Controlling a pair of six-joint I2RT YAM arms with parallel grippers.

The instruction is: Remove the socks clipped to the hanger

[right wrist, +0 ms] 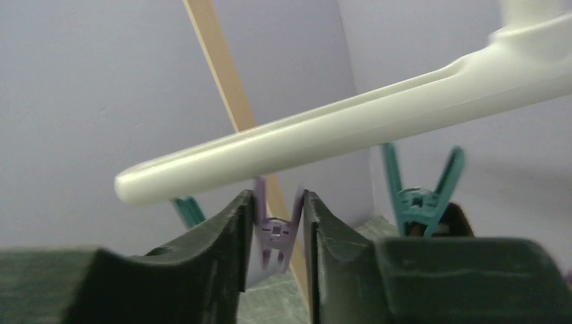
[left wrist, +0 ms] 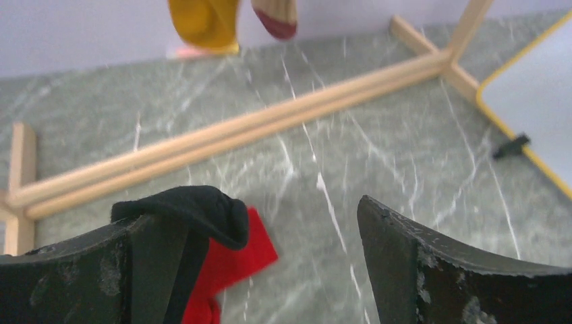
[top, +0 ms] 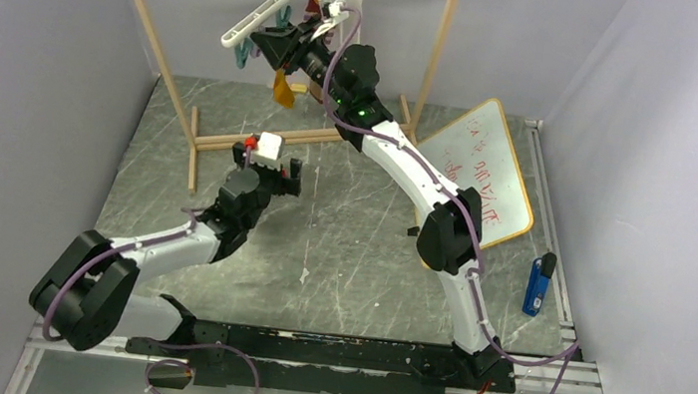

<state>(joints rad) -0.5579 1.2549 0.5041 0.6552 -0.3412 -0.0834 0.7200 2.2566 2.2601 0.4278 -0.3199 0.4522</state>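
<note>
The right end effector (right wrist: 278,209) is raised to the hanger (right wrist: 337,145), its two fingers opening around a purple clip (right wrist: 276,233) under the white bar. Squeezing the clip's handles is probably meant to spring its mouth open. A teal clip (right wrist: 419,199) hangs just beside it; what either clip grips is hidden. The hanger hangs tilted from a wooden rack (right wrist: 222,74).

Low down, the left end effector (left wrist: 287,223) hovers over the grey worktop (left wrist: 378,135), fingers wide apart and gripping nothing. A black sock (left wrist: 195,206) lies draped over one finger, with a red sock (left wrist: 236,260) beneath it on the worktop. Beyond and above, a yellow sock (left wrist: 202,23) and a maroon-toed sock (left wrist: 276,20) dangle from the hanger, so the job looks partly done.
</note>
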